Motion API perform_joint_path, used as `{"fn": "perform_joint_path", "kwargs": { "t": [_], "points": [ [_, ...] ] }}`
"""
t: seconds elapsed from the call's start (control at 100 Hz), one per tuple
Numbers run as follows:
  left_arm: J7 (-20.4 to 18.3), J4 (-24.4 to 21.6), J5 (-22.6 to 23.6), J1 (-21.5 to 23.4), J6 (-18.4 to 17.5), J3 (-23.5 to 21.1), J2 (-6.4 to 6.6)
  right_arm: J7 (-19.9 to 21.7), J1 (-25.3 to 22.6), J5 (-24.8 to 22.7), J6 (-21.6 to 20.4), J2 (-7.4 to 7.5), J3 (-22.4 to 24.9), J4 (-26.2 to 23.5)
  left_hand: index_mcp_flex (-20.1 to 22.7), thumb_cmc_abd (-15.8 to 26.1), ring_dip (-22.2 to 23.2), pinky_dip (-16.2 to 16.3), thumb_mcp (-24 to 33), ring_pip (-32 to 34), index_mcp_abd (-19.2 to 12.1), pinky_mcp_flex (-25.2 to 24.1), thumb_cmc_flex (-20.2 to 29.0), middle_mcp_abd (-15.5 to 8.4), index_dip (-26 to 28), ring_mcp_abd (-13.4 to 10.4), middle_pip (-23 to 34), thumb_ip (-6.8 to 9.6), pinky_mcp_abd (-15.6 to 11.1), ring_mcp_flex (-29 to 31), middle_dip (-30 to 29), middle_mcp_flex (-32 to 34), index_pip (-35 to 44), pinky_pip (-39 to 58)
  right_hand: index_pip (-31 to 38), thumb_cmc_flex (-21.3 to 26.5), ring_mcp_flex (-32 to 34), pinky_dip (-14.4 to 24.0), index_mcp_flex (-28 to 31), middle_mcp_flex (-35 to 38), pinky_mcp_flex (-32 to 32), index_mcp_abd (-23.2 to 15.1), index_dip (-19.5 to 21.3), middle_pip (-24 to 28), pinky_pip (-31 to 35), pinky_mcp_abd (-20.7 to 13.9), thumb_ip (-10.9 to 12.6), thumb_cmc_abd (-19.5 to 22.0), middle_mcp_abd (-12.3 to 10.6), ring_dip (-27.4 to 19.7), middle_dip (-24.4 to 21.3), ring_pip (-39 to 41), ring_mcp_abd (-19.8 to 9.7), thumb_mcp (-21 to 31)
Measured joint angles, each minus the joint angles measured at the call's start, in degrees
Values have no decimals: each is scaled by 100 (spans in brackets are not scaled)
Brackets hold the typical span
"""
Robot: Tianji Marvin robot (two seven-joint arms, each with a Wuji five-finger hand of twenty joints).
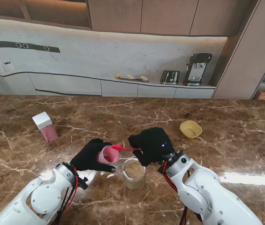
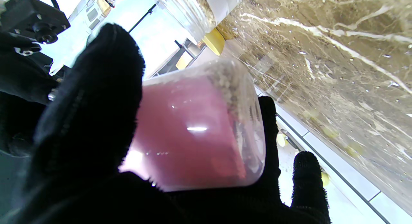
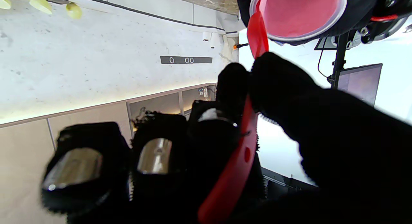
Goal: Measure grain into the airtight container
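My left hand [image 1: 89, 156], part open, holds a pink plastic cup [image 1: 108, 154], tipped on its side with its mouth toward the right. In the left wrist view the cup [image 2: 196, 130] shows grain lying along its wall. My right hand [image 1: 150, 145] is shut on a red scoop [image 1: 124, 148], whose tip reaches into the cup's mouth. The right wrist view shows the scoop's handle [image 3: 239, 146] pinched between thumb and fingers, and the cup's mouth [image 3: 297, 13] beyond. A clear glass container [image 1: 133, 173] holding brown grain stands on the table just nearer to me than the scoop.
A pink box with a white lid [image 1: 45, 127] stands at the left of the marble table [image 1: 226, 154]. A yellow bowl [image 1: 191, 129] sits at the right. On the far counter are a toaster [image 1: 170, 77] and a coffee machine [image 1: 197, 69].
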Motion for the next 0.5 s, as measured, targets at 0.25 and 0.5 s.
{"fn": "perform_joint_path", "kwargs": {
  "t": [0.25, 0.5],
  "points": [
    [16, -11, 7, 14, 10, -10, 0, 89, -456, 291, 82, -57, 485, -367, 0, 0, 0, 0, 0, 0, 0, 0, 0, 0, 0, 0, 0, 0, 0, 0, 0, 0, 0, 0, 0, 0, 1, 0, 0, 0, 0, -1, 1, 0, 0, 0, 0, 0, -3, 0, 0, 0, -4, 0],
    [59, -11, 30, 20, 8, -52, -11, 238, -749, 792, 538, -144, 882, -597, 0, 0, 0, 0, 0, 0, 0, 0, 0, 0, 0, 0, 0, 0, 0, 0, 0, 0, 0, 0, 0, 0, 1, 0, 0, 0, 0, -1, 1, 0, 0, 0, 0, 0, -3, 0, 0, 0, -4, 0]
  ]
}}
